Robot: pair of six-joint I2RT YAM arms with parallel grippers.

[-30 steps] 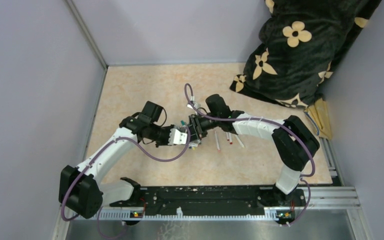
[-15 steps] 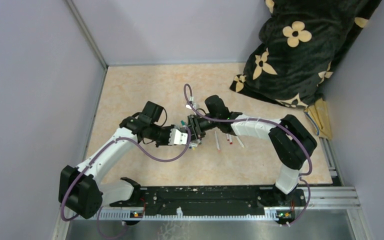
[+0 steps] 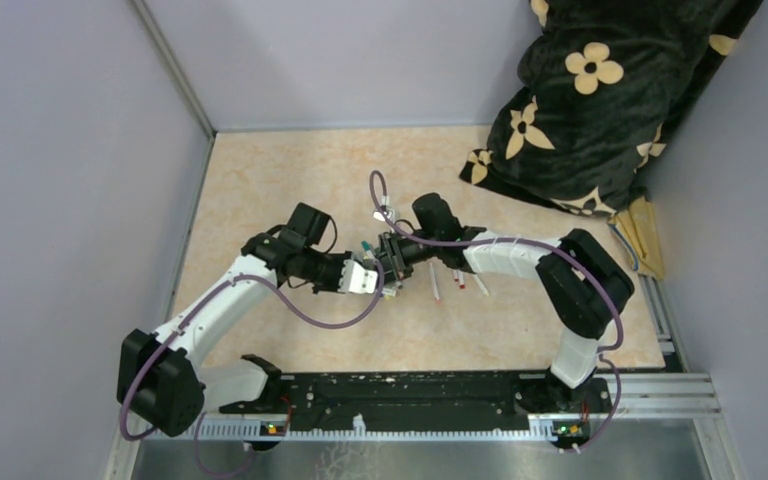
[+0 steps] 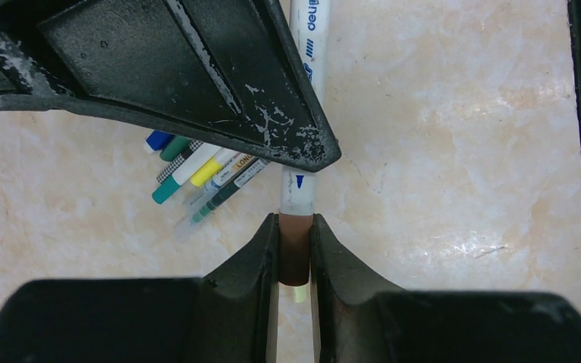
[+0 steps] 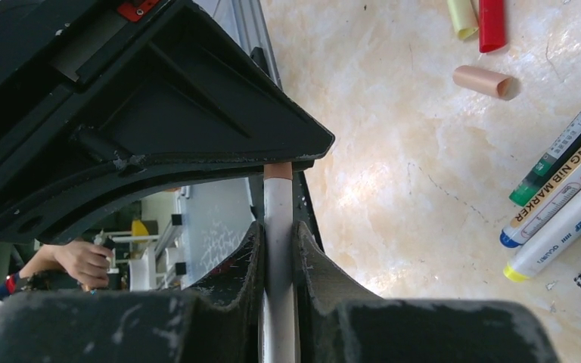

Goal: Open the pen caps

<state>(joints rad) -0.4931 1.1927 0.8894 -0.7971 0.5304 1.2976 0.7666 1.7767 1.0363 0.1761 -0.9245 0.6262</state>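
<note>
Your left gripper [image 4: 295, 224]: jaws almost closed, pinching a brown cap [image 4: 295, 253] by its sides.
Your right gripper [image 5: 278, 227]: jaws even narrower, clamped on the white barrel of the same pen [image 4: 303, 113].
Cap and barrel: in line. The cap appears to be seated on the barrel end, though black fingers crowd the join.
Both grippers: you have them tip to tip above the middle of the table [image 3: 280, 180].
Other pens [image 4: 197, 172]: a bunch lying side by side on the table, just beside the held pen.
Loose caps [image 5: 482, 80]: one tan, one red, one yellow, lying on the table near that bunch.
Blanket [image 3: 600, 100]: black with flowers, heaped in the far right corner.
</note>
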